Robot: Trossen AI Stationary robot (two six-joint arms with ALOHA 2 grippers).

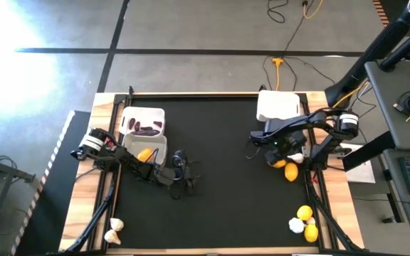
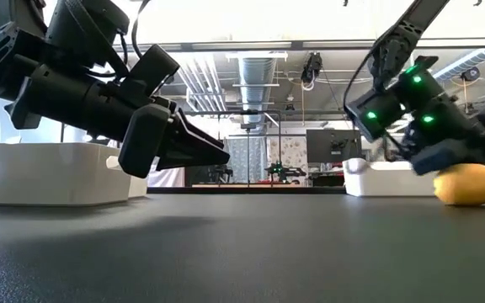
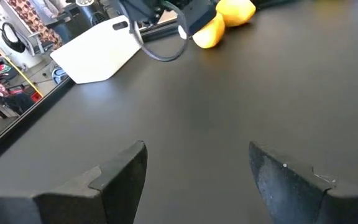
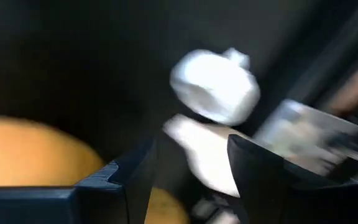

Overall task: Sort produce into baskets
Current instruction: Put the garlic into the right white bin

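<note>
My right gripper (image 1: 282,153) is low over the mat near the right edge, open, beside two yellow-orange lemons (image 1: 290,171) and a white garlic bulb (image 1: 297,158). In the right wrist view a garlic bulb (image 4: 215,84) lies just past the fingertips, and a white piece (image 4: 199,152) shows between the fingers. My left gripper (image 1: 184,175) is open and empty above the bare mat, left of centre. Dark purple pieces (image 1: 145,129) lie in the far-left basket (image 1: 155,112). A lemon (image 1: 144,153) lies in the basket (image 1: 160,142) next to it. My right gripper has its fingers (image 4: 132,177) on either side of the white piece (image 4: 199,152), close to the mat. I cannot tell whether they touch it.
A third white basket (image 1: 279,105) stands at the far edge, behind the right arm. Two lemons (image 1: 305,212) and two garlic bulbs (image 1: 295,225) lie at the near right corner. Two garlic bulbs (image 1: 115,225) lie at the near left corner. The mat's middle (image 1: 226,185) is bare.
</note>
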